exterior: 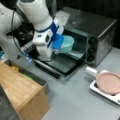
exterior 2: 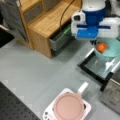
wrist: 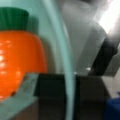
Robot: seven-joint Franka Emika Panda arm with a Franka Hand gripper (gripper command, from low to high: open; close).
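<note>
- The bowl [exterior 2: 110, 51] is pale teal, round and glossy, sitting at a front view's right above the open oven door [exterior 2: 98, 68].
- In it lies an orange toy carrot [wrist: 20, 60] with a green top.
- The claw [exterior 2: 96, 42] grips the bowl's rim, closed on it.

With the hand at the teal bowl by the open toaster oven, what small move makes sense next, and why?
Probably ease the round teal bowl further into the steel toaster oven. The hand grips its rim, the orange toy carrot sits inside, and the bowl hangs over the open glass door.
</note>
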